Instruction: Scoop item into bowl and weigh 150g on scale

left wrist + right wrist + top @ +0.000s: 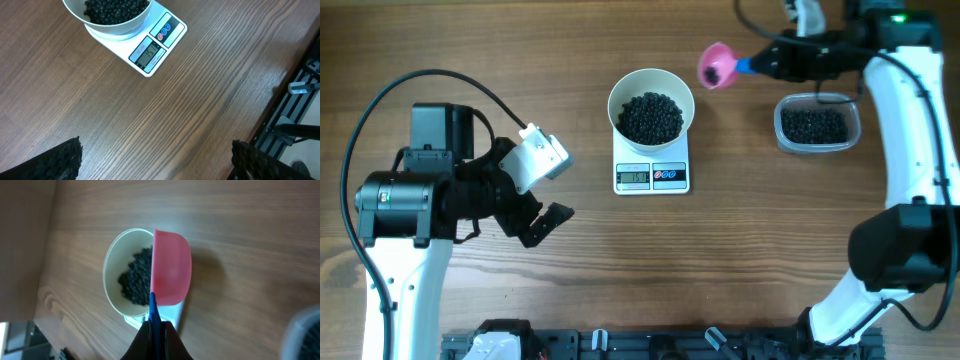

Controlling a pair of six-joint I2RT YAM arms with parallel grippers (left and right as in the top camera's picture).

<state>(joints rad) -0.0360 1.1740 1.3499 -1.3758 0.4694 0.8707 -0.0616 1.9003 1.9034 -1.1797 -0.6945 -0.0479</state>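
Scale (159, 42) digits clearest from left wrist, left end effector (157, 162) spread wide, right end effector (156, 330) clamping scoop (171, 267)

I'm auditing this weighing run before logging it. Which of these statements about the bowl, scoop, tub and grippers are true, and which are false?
The bowl sits on the scale: true.
The right gripper holds the pink scoop by its blue handle: true.
The left gripper is closed on the bowl: false; it is open, away from it.
The clear tub is empty: false; it holds beads.
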